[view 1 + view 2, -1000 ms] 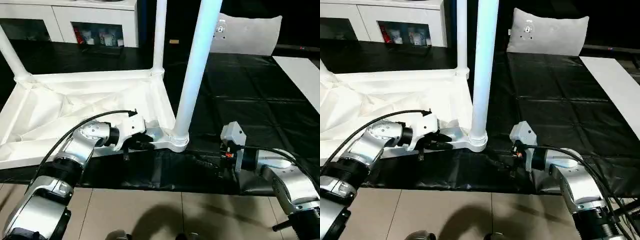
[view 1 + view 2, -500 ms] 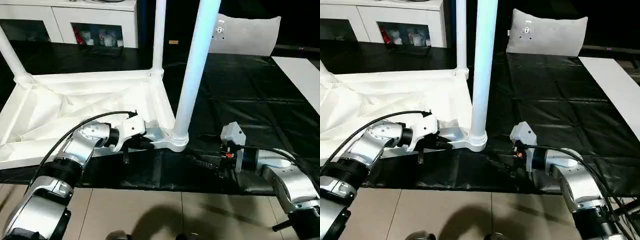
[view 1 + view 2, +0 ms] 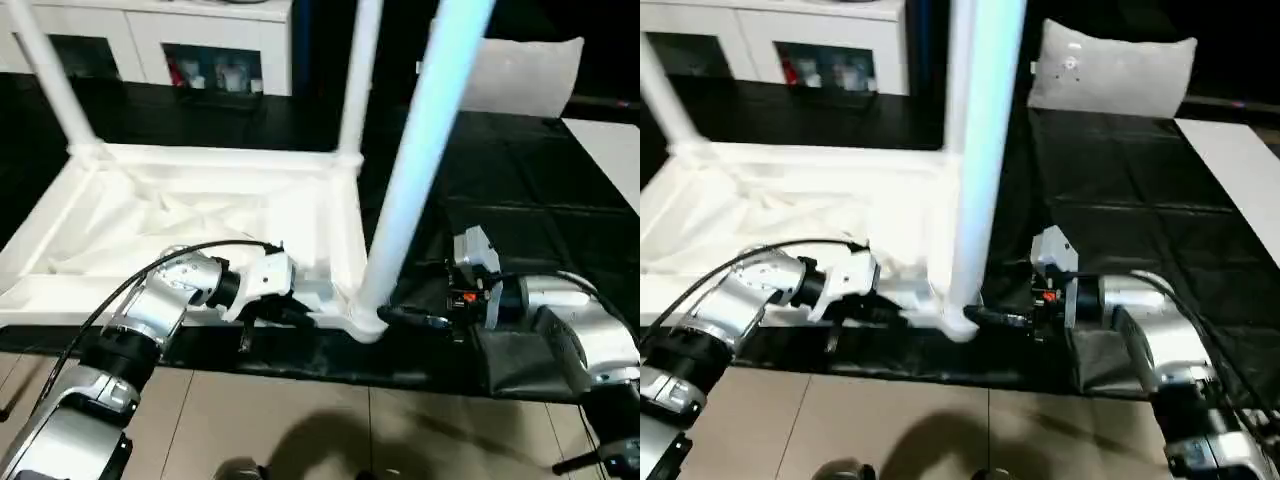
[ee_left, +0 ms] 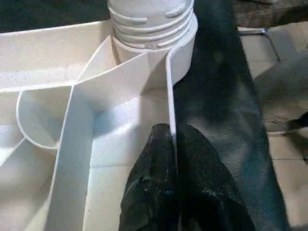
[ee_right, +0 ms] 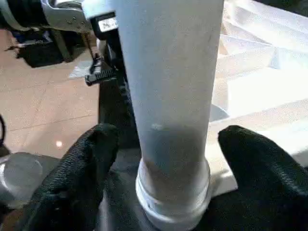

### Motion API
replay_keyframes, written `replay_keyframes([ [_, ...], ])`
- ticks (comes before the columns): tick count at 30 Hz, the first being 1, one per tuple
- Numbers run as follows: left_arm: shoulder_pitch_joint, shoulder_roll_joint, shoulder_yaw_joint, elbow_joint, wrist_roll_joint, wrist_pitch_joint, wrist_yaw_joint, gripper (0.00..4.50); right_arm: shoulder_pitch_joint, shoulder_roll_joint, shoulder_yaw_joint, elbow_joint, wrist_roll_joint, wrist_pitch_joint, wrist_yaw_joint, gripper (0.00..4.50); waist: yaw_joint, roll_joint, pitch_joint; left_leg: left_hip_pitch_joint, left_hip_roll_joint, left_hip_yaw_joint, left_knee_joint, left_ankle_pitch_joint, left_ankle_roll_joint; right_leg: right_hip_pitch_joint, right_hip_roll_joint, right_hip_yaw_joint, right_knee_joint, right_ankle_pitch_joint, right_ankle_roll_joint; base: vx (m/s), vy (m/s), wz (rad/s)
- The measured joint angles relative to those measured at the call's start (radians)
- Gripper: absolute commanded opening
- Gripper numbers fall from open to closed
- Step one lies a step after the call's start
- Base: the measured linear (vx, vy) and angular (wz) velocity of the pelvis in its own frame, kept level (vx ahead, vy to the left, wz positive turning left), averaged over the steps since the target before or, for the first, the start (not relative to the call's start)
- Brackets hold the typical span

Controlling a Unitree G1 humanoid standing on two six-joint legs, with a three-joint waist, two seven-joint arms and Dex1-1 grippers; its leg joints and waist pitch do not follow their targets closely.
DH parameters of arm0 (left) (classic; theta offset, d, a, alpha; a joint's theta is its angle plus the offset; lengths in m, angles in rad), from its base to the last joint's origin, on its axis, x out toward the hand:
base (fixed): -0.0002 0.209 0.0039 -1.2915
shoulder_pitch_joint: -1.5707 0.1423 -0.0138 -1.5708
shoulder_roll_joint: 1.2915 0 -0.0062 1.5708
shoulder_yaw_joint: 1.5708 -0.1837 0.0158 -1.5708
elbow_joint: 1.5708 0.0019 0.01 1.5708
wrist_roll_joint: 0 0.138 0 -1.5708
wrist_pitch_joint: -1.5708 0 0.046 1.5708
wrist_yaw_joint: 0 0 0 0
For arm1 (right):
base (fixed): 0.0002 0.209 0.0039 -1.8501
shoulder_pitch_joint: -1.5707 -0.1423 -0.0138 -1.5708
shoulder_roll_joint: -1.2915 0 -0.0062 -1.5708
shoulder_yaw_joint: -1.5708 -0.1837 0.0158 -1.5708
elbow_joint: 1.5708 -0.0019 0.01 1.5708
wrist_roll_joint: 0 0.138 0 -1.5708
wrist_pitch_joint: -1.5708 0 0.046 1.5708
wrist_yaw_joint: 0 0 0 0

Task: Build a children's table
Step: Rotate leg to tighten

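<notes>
The children's table [image 3: 200, 210] lies upside down on a black mat, ribbed underside up. White legs stand upright in its corner sockets. The nearest leg [image 3: 420, 160] rises from the front right socket [image 3: 365, 320]. My left gripper [image 4: 173, 132] is shut on the table's thin rim wall [image 4: 169, 86], just short of that socket's threaded collar [image 4: 151, 24]. My right gripper [image 5: 166, 139] is open, with one black finger [image 5: 91, 159] on each side of the leg's base [image 5: 168, 72]; neither presses on it. Two more legs [image 3: 358, 70] stand at the far corners.
A white cabinet [image 3: 150, 40] with shelves stands at the back left and a grey pillow [image 3: 530, 75] at the back right. The black mat [image 3: 520, 180] ends near me at tan floor tiles [image 3: 300, 430]. A white board [image 3: 610, 140] lies at the right edge.
My right gripper has turned a little beside the nearest leg's base and now straddles it, its fingers slightly closer together. The left gripper has tightened on the rim. The camera has shifted.
</notes>
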Motion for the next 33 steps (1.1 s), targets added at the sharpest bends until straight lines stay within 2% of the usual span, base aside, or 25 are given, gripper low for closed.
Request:
replay_keyframes([
  [8, 0.014, 0.006, -0.001, -0.027, -0.002, 0.017, -0.005, 0.0, -0.026, 0.021, 0.017, 0.088, -0.001, 0.01, 0.023, 2.97, -0.002, 0.0, 0.0, 0.0, 0.0, 0.0, -0.001, 0.0, 0.0, 0.0, 0.0, 0.0, 0.0, 0.0, 0.0, 0.0, 0.0, 0.0],
  [18, 0.023, 0.011, -0.002, -0.041, -0.005, 0.03, -0.006, 0.0, -0.04, 0.039, 0.022, 0.106, -0.006, 0.011, 0.023, 2.03, -0.004, 0.0, 0.0, 0.0, 0.0, 0.0, -0.001, 0.0, 0.0, 0.0, 0.0, 0.0, 0.0, 0.0, 0.0, 0.0, 0.0, 0.0],
  [25, 0.033, 0.004, 0.009, -0.068, -0.012, 0.077, -0.006, 0.0, -0.016, 0.045, 0.014, 0.078, -0.005, 0.016, 0.008, 1.93, -0.005, 0.0, 0.0, 0.0, 0.0, 0.0, -0.001, 0.0, 0.0, 0.0, 0.0, 0.0, 0.0, 0.0, 0.0, 0.0, 0.0, 0.0],
  [30, 0.034, -0.019, 0.034, -0.065, 0.002, 0.137, 0.082, 0.0, -0.002, 0.103, -0.012, 0.029, -0.019, 0.09, -0.154, 1.92, -0.015, 0.004, -0.001, 0.003, 0.0, 0.0, -0.001, 0.0, -0.001, 0.0, 0.0, 0.0, 0.0, 0.0, 0.0, 0.0, 0.0, 0.0],
  [33, 0.024, -0.077, 0.067, -0.049, 0.029, 0.216, 0.211, 0.0, -0.003, 0.189, -0.05, 0.017, -0.074, 0.119, -0.362, 1.91, -0.032, 0.004, -0.002, 0.007, -0.001, 0.0, -0.001, 0.0, -0.001, 0.002, 0.0, 0.0, -0.001, 0.0, 0.0, 0.0, 0.0, 0.0],
])
